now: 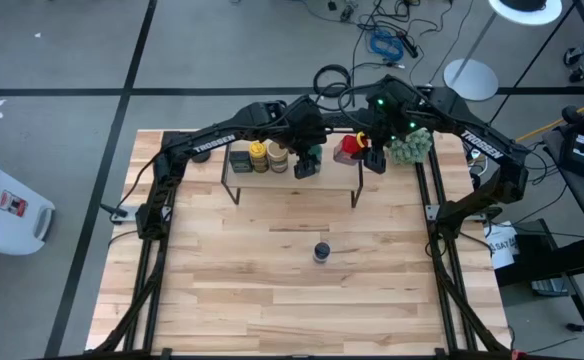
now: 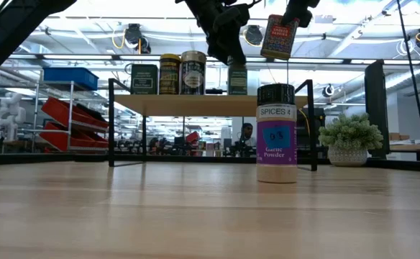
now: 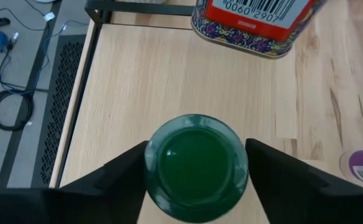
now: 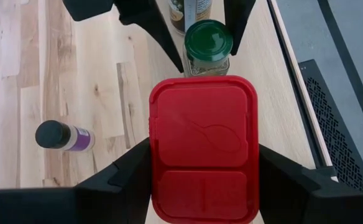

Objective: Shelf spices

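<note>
Four spice containers stand in a row on the shelf: the dark boxy tin, the yellow-lidded jar, the tan-lidded jar and the green-lidded jar, which is nearest to the shelf's right end. The left claw hangs over this green-lidded jar with one finger on each side of it; whether the fingers press the jar or stand a little apart from it I cannot tell. The right claw is closed on the red square tin and holds it in the air, above the shelf's right end and just beside the green-lidded jar. Bare board is left on the shelf between this jar and the right edge. The black-lidded jar stands alone upright on the table, well in front of the shelf, with open wood all around it. A fuzzy green plant ball sits near the table's back right edge.
</note>
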You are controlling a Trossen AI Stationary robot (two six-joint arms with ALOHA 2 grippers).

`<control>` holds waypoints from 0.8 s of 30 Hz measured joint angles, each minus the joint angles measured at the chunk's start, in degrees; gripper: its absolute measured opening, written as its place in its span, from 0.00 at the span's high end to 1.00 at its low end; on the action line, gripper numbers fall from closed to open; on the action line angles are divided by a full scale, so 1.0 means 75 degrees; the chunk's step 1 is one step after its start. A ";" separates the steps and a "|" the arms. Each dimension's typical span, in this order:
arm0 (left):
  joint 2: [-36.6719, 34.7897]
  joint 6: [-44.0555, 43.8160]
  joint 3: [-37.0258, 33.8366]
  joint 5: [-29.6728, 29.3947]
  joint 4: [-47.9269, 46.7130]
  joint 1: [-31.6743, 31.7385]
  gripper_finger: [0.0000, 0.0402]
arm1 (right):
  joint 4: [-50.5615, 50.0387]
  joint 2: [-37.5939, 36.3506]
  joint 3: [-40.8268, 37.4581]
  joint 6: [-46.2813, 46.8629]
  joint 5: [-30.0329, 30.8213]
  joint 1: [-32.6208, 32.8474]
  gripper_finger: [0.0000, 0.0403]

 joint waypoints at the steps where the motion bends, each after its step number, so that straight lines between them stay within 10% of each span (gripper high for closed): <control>1: 0.0000 -0.0003 0.0000 -0.0002 0.0000 0.0000 0.39 | -0.0010 0.0000 0.0000 0.0000 -0.0001 0.0000 0.47; 24: -0.0447 -0.0599 0.0817 0.0001 -0.0235 -0.0003 0.46 | -0.0170 0.0000 -0.0003 -0.0154 0.0022 -0.0015 0.47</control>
